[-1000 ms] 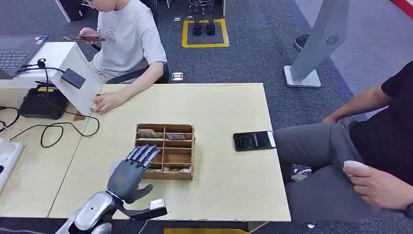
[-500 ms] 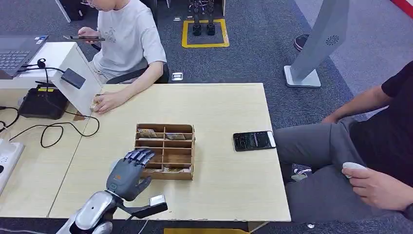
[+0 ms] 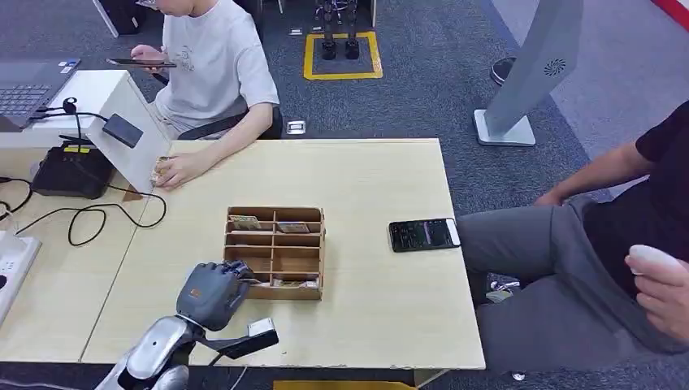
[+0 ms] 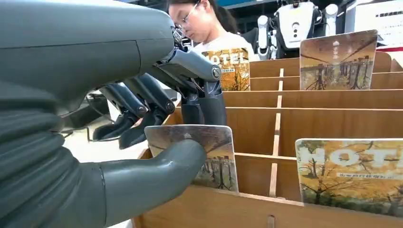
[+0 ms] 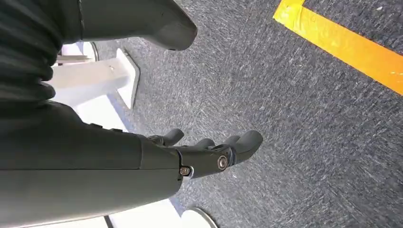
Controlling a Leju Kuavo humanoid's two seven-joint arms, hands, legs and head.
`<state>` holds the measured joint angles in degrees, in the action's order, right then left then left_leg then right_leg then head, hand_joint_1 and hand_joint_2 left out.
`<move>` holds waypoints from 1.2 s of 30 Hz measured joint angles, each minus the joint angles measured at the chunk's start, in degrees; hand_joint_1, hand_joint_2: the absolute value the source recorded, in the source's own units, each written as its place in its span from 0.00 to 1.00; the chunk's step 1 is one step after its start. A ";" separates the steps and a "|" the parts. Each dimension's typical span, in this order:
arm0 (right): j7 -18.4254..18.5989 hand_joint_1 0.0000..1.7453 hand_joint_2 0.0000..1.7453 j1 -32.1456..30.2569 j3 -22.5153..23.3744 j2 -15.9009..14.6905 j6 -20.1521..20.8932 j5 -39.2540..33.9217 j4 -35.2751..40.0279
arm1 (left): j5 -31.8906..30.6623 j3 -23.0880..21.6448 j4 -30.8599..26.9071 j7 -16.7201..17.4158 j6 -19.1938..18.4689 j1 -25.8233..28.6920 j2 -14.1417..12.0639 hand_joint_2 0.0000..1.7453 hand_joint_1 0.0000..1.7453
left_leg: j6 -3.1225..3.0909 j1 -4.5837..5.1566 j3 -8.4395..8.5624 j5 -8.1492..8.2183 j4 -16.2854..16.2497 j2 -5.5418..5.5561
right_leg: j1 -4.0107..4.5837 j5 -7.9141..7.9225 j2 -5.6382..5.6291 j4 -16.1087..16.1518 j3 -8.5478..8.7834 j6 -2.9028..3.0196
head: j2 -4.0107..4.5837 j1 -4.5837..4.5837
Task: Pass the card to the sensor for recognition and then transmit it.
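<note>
A wooden divided card box stands mid-table, with cards upright in some compartments. My left hand is at its near left corner, fingers curled into the front compartment. In the left wrist view the thumb presses the front of a hotel card while the dark fingers close behind it, so the card is pinched and still stands in its slot. The small black sensor sits on a slanted white panel at the far left. My right hand hangs over the carpet, fingers apart, holding nothing.
A phone lies right of the box. A seated person's hand rests on the table beside the panel. Another person sits at the right, holding a white object. A black device and cables lie at the left.
My left hand's fingers, stretched over the box a second ago, have curled down into the front left compartment around the card. The person at the right lifted the white object.
</note>
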<state>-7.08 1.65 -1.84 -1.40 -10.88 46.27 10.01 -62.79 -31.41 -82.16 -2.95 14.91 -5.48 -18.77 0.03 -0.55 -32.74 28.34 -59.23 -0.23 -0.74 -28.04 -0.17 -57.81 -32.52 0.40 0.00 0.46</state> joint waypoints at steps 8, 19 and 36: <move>-0.13 0.00 1.00 0.10 0.00 0.00 -0.02 0.55 0.02 | 2.75 1.11 0.57 -1.68 -0.87 -0.06 1.01 1.00 1.00 | 0.00 0.01 0.01 0.00 0.00 0.02 | 0.00 0.00 0.02 0.00 0.03 0.00 | -0.02 0.00; 1.44 0.00 1.00 0.23 0.70 0.00 1.20 0.81 0.04 | 27.70 5.70 -10.00 -10.18 -12.36 -2.76 -5.22 1.00 1.00 | 0.05 -0.06 0.01 -0.05 -0.01 0.03 | 0.04 0.01 0.03 -0.02 -0.01 0.01 | 0.00 -0.02; 2.18 0.00 1.00 -0.35 2.45 -0.44 1.86 0.79 0.00 | 24.31 16.13 -16.44 -2.69 -12.11 -16.63 -13.36 1.00 1.00 | 0.06 -0.01 0.02 -0.06 -0.03 0.02 | 0.03 0.02 0.02 -0.01 -0.03 0.02 | 0.00 -0.02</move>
<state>-4.90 1.29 0.61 -1.84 -9.03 47.06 10.01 -38.48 -15.28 -98.60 -5.64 2.79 -22.11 -32.13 0.08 -0.56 -32.73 28.28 -59.26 -0.21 -0.71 -28.02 -0.15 -57.82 -32.55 0.42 0.00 0.44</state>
